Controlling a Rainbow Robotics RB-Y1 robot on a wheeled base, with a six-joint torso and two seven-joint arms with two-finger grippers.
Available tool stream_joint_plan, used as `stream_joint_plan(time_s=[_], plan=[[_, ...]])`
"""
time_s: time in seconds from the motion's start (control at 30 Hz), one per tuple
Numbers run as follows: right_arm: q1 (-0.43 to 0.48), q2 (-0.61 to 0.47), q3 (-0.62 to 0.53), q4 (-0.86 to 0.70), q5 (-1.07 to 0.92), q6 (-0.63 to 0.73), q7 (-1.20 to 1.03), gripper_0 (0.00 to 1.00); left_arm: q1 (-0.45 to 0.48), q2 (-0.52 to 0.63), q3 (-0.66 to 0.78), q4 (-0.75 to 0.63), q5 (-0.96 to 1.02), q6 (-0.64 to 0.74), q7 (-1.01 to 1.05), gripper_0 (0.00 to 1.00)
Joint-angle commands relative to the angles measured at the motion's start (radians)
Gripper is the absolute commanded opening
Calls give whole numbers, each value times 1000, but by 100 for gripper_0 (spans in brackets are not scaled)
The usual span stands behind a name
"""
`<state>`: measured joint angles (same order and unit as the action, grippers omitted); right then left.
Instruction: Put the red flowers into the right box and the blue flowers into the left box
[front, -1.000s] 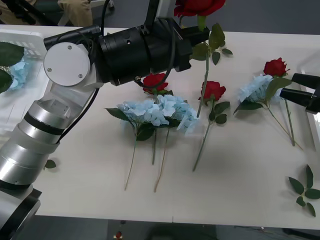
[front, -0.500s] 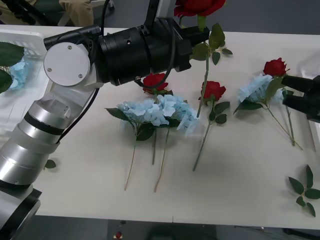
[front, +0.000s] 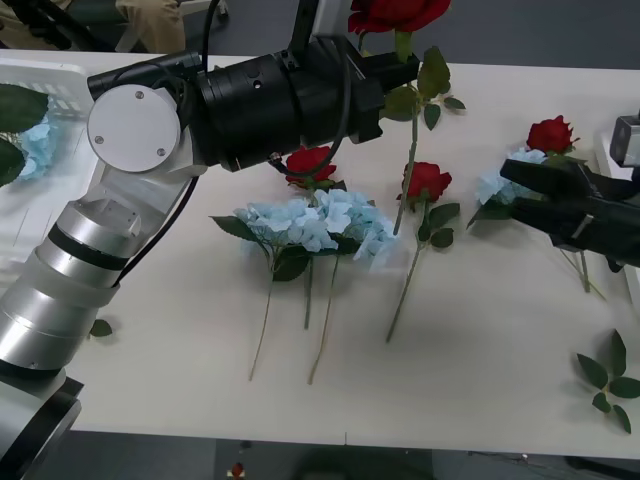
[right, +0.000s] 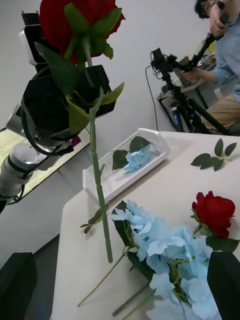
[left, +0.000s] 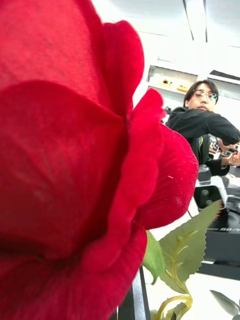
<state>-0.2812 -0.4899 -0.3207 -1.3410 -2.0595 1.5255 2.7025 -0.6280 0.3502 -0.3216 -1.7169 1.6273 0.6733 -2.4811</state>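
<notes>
A red rose (front: 392, 12) is held upright in the clamped left gripper (front: 400, 72), above the blue flowers (front: 312, 222) on the table (front: 480, 330). The right gripper (front: 520, 180), fingers apart, is seen right of them, over another blue flower (front: 497, 184)

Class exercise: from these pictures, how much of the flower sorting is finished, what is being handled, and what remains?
Done: one blue flower lies in the left box. In hand: the left claw holds a red rose aloft. Left: roses and blue flowers on the table, where the open right claw hovers.
</notes>
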Motion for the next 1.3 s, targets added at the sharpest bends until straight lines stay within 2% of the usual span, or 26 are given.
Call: stream_joint_plan(time_s=[0.03, 0.4, 0.67, 1.03, 1.3], plan=[[-67, 19, 26, -35, 24, -16, 3, 100, -36, 3, -5, -29, 3, -6, -62, 0], [-151, 88, 129, -36, 81, -87, 3, 100, -36, 3, -5, -29, 3, -6, -62, 0], [-185, 114, 153, -35, 121, -85, 3, 100, -36, 3, -5, -29, 3, -6, -62, 0], [-191, 146, 213, -35, 125, -93, 3, 100, -36, 3, -5, -29, 3, -6, -62, 0], [-191, 159, 284, -35, 125, -150, 3, 100, -36, 3, -5, -29, 3, -6, -62, 0]])
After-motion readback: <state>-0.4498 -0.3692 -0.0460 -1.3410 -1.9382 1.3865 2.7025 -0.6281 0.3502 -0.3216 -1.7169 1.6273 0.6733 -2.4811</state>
